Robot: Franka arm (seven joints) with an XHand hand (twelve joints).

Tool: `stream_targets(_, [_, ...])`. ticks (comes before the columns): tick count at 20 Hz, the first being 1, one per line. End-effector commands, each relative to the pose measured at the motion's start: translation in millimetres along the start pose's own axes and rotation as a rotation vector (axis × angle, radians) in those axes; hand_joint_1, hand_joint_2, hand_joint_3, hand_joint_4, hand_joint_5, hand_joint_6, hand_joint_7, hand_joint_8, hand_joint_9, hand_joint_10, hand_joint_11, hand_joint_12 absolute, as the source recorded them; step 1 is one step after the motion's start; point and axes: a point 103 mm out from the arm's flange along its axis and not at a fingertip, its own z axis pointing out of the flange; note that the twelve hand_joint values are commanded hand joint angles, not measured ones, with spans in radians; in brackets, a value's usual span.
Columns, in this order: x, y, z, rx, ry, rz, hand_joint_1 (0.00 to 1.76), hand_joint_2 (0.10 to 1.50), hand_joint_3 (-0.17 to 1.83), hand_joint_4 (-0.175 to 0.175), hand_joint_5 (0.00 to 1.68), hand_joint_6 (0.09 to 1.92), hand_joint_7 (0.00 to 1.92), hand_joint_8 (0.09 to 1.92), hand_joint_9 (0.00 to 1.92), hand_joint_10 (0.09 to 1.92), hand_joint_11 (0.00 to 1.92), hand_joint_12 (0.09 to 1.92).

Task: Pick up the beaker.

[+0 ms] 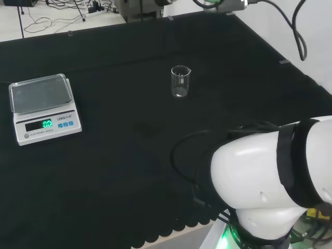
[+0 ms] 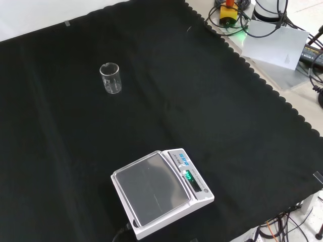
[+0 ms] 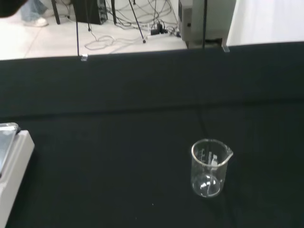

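A small clear glass beaker (image 1: 180, 82) stands upright on the black cloth, a little past the middle in the head view. The front view has the beaker (image 2: 111, 78) toward the upper left, standing alone. From the wrist camera the beaker (image 3: 209, 167) is some way off, its spout turned to one side, and it looks empty. Nothing touches it.
A white electronic scale (image 1: 43, 107) with a steel pan and a lit display sits at the left in the head view, and the scale (image 2: 160, 192) is near the front edge in the front view. The arm's white link (image 1: 270, 181) fills the head view's lower right.
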Motion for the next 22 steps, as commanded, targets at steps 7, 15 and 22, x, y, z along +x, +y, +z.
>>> stream_targets(7, [-33.2,74.8,118.4,0.065,0.075,0.072,0.56,0.74,0.25,-0.008,0.12,0.09,0.02,0.67,0.07,0.86,0.0,1.07])
stream_targets(15, [-44.9,111.4,174.0,0.094,0.09,0.101,0.57,0.74,0.24,-0.009,0.11,0.09,0.02,0.67,0.07,0.86,0.0,1.08])
stream_targets(22, [-50.8,141.4,221.0,0.153,0.107,0.115,0.57,0.74,0.24,-0.008,0.11,0.09,0.01,0.67,0.07,0.86,0.0,1.08])
